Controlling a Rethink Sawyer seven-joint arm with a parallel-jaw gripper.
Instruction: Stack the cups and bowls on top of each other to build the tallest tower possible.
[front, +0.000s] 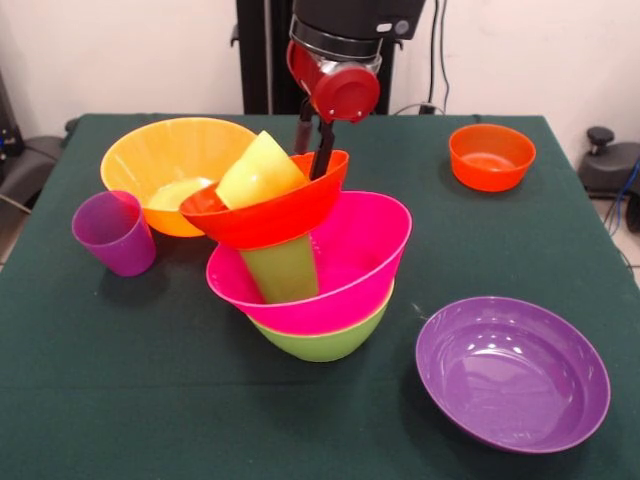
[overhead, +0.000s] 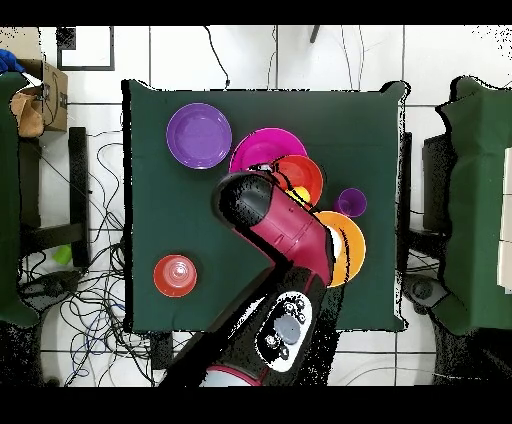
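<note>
Five things make the tower (front: 305, 255) in the middle of the green tabletop (front: 120, 400): a lime green bowl (front: 325, 343), a pink bowl (front: 350, 270), a green cup (front: 284, 270), a tilted red-orange bowl (front: 275, 215) and a leaning yellow cup (front: 260, 172). The end effector (front: 313, 150) grips the red-orange bowl's far rim

A robot lab: green-clothed table (overhead: 150, 200) on tiled floor (overhead: 80, 150) (loose cables (overhead: 85, 300) everywhere)
</note>
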